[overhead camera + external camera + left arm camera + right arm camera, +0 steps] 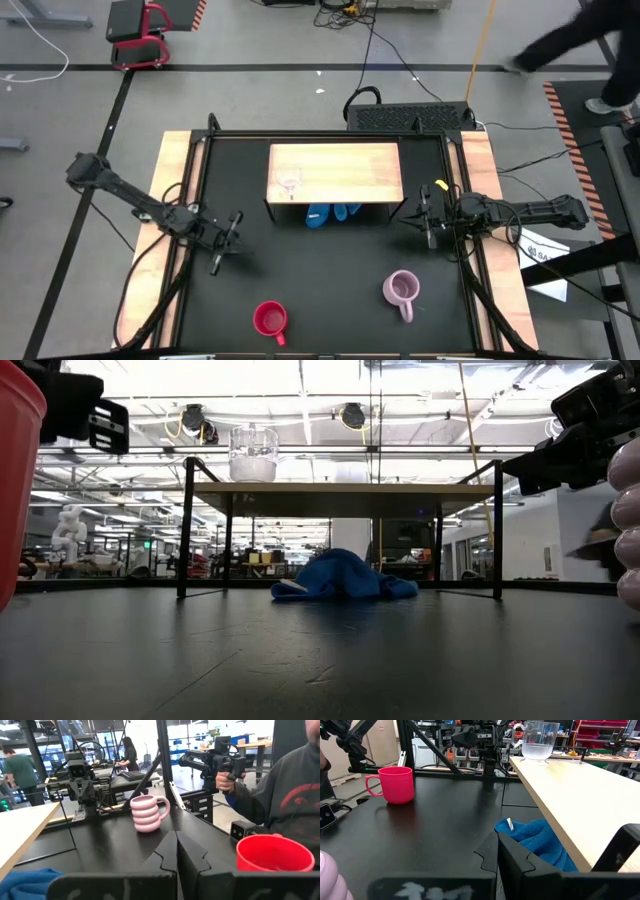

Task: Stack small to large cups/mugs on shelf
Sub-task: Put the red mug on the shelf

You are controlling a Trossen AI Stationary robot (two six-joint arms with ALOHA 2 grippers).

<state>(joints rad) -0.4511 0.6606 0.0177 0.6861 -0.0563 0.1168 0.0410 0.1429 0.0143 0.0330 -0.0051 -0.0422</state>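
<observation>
I am a two-armed robot at a black bench (330,290), seen from above, and my job of stacking three cups by size on the shelf (345,172) looks about one third done.

The small clear glass cup (290,183) already stands upright on the light wooden top of the shelf, near its nine o'clock end. The shelf sits toward twelve o'clock on the bench. Nothing is nested with the glass yet.

Two cups are left on the bench, well apart from each other and from the shelf. The red mug (270,319) stands at about seven o'clock, near the bench's front edge. The lilac mug (402,290) stands at about five o'clock, its handle pointing toward six o'clock. Both are upright and untouched.

My left gripper (226,240) hovers at about nine o'clock, between the shelf and the red mug, its jaws pressed together and holding nothing. My right gripper (427,215) hangs at three o'clock, just beside the shelf's end, jaws likewise pressed together and empty.

A blue cloth (331,213) lies on the bench under the shelf; it is not part of the job.

By my judgement, the red mug goes next, then the lilac one, so both pickups and placements are still to do.
</observation>
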